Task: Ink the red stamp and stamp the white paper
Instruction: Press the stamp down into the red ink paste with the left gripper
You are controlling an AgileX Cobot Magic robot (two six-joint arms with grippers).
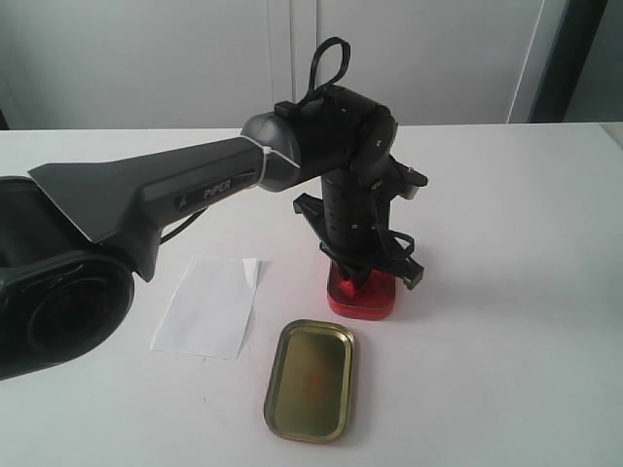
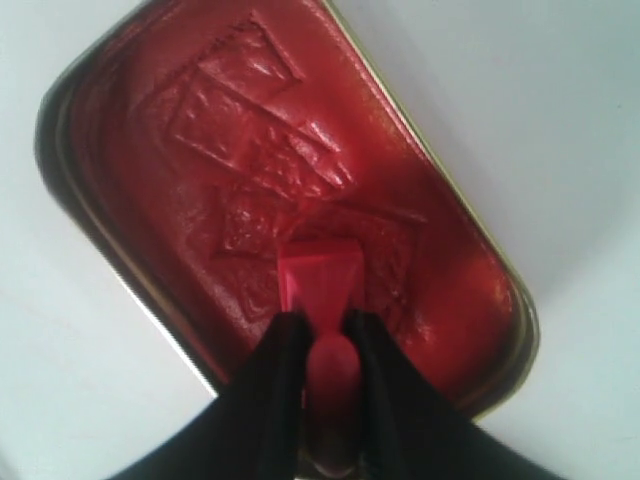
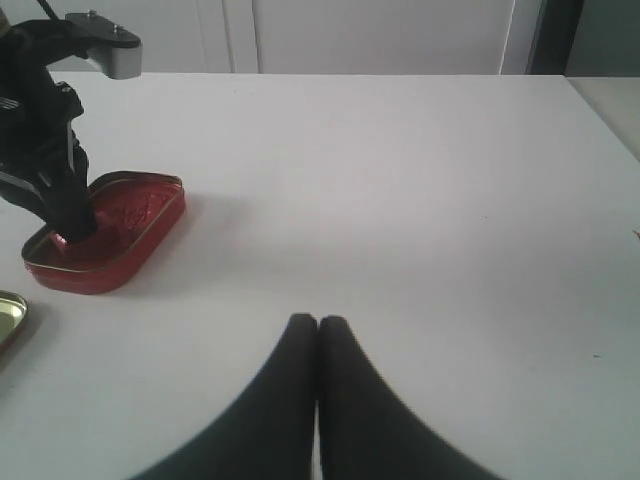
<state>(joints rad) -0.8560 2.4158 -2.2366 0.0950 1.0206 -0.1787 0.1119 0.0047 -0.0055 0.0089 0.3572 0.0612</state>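
Observation:
My left gripper (image 2: 322,322) is shut on the narrow handle of the red stamp (image 2: 318,277). The stamp's block base rests on the inked surface of the open red ink pad tin (image 2: 200,120), which carries several rectangular imprints. In the exterior view the left gripper (image 1: 362,268) points straight down into the ink pad tin (image 1: 365,297) at mid-table; the stamp's red shows there between the fingertips. The white paper (image 1: 207,305) lies flat to the tin's left, one corner folded. My right gripper (image 3: 318,322) is shut and empty, well above bare table, well away from the ink pad tin (image 3: 105,232).
The gold-coloured tin lid (image 1: 311,379) lies open side up between the paper and the ink pad tin, nearer the front edge; a sliver of this lid (image 3: 8,312) shows in the right wrist view. The white table (image 1: 506,243) ends at a wall behind.

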